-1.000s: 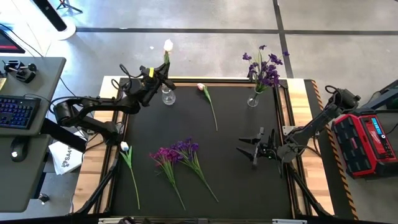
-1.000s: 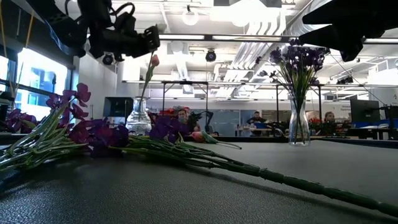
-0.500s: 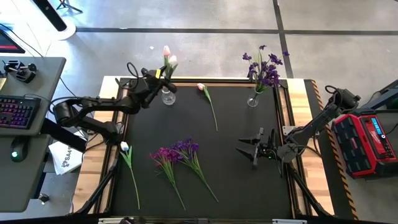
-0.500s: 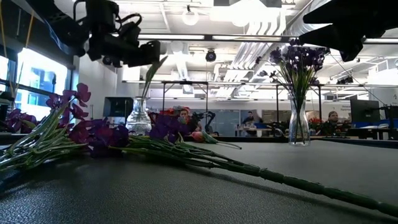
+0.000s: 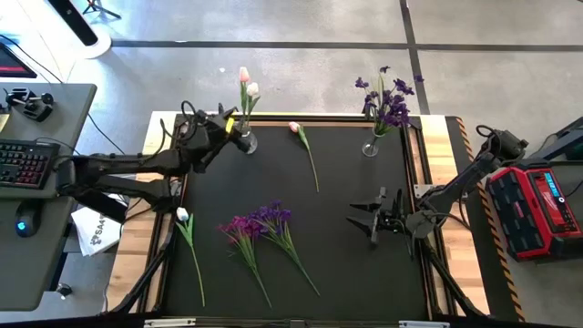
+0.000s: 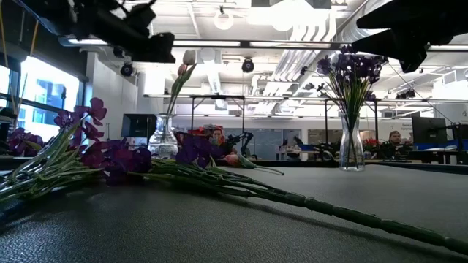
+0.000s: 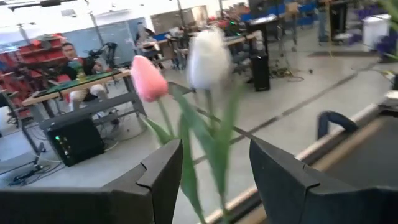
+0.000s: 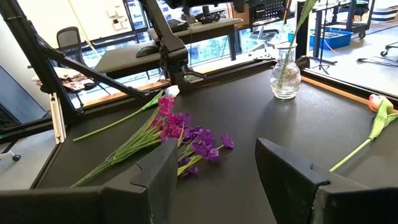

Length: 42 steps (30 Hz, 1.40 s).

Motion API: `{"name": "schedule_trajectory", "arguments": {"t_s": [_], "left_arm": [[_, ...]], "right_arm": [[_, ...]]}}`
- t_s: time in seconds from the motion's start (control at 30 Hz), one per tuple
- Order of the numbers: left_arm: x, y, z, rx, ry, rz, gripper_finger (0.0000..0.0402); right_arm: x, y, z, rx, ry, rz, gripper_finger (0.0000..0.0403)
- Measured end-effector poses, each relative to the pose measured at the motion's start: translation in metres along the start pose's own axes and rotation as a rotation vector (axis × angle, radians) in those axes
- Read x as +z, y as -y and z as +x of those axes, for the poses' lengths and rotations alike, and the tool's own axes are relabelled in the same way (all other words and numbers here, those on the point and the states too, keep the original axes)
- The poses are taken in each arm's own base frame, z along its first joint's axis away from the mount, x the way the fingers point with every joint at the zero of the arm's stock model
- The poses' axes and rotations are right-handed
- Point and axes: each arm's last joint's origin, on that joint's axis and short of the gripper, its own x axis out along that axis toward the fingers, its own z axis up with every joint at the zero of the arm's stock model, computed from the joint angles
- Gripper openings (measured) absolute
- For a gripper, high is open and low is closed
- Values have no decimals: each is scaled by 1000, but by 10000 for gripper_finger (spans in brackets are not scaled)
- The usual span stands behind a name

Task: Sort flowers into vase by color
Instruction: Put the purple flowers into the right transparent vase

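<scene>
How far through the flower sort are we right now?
Done: a pink and a white tulip stand in the left vase, and purple blooms fill the right vase. In hand: nothing; the left gripper is open beside the left vase, and the right gripper waits open over the mat. Left: the pink tulip, the white tulip and the purple bunch lie on the mat.

White tulip (image 7: 209, 59) blurs in the left wrist view, its stem dropping out of sight between the dark fingers (image 7: 163, 180). Low view: the purple stems (image 6: 219, 183) run off the picture's right edge, and the left gripper (image 6: 139, 40) is cut by the top edge, just a dark shape. Right wrist view clips the pink bud (image 8: 377, 102) at the edge. People (image 6: 216, 135) beyond the table are in sight.
</scene>
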Motion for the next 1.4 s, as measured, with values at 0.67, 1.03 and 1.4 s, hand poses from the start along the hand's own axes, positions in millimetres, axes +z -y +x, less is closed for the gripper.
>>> {"name": "schedule_trajectory", "arguments": {"t_s": [0.67,1.03,1.4], "left_arm": [[18,75,-125,-315,71,42,153],[28,124,-185,-515,114,157,138],[16,129,-191,-539,80,171,137]], "right_arm": [[-5,1,0,34,-54,-43,199],[-7,-2,3,39,-47,-26,199],[-21,-17,34,152,-9,-19,199]]}}
